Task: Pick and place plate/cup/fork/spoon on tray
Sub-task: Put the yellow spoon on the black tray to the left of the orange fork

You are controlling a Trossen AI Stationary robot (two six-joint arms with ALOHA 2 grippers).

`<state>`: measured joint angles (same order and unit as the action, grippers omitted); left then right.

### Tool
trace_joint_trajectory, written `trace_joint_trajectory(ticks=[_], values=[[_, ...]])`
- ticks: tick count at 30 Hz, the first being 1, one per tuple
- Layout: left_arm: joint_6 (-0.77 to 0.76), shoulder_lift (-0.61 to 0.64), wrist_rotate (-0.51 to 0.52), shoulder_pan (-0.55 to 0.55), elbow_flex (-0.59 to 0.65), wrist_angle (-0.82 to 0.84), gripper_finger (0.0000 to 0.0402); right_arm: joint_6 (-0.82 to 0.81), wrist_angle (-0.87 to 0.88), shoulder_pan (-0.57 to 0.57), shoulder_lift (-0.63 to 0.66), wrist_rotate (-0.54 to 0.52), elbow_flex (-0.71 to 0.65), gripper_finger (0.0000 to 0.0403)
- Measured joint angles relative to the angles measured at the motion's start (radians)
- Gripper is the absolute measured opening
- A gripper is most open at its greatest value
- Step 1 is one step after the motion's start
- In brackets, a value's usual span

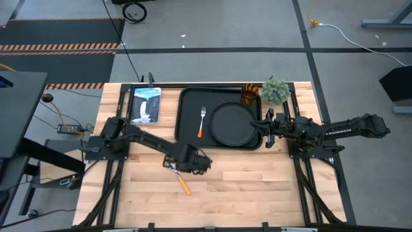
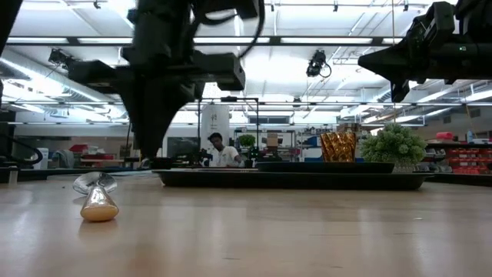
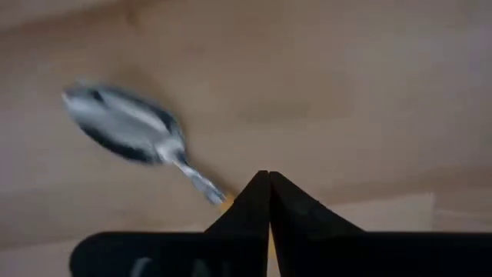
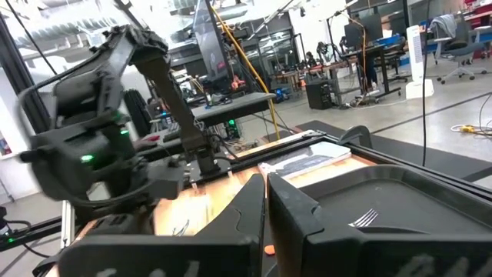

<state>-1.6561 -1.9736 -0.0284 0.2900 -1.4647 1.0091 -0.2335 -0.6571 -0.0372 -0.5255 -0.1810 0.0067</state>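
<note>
The black tray (image 1: 188, 138) lies at the table's far middle. The round black plate (image 1: 233, 124) rests in its right half, and the fork (image 1: 201, 121) lies in its left half. The amber cup (image 1: 250, 95) stands at the tray's far right corner. The spoon (image 1: 180, 180) lies on the table nearer than the tray, with its bowl (image 3: 123, 123) toward the tray and its orange handle (image 2: 98, 206) toward the near edge. My left gripper (image 1: 193, 162) is shut, low over the spoon's neck. My right gripper (image 1: 265, 124) is shut and empty, above the tray's right rim. My left gripper points down with shut fingers (image 3: 254, 208) right over the spoon's neck (image 3: 201, 185), where the orange handle begins. The fingers hide the handle, so I cannot tell whether they touch it. The spoon lies flat on the table.
A small green potted plant (image 1: 275, 90) stands beyond the tray's far right corner. A blue picture book (image 1: 145, 104) lies to the left of the tray. Bare wood spreads along the near half of the table. A person (image 2: 223, 151) sits in the room behind.
</note>
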Motion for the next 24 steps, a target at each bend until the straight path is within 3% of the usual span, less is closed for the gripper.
trace_joint_trajectory(ticks=[13, 24], values=[[-0.483, -0.008, 0.147, 0.178, 0.0, -0.045, 0.0013, 0.0, 0.0, 0.0, 0.0, 0.0, 0.0, 0.0022], [-0.669, -0.022, 0.184, 0.232, 0.0, -0.037, 0.0128, 0.0, -0.001, 0.0, 0.0, 0.0, 0.0, 0.0022]])
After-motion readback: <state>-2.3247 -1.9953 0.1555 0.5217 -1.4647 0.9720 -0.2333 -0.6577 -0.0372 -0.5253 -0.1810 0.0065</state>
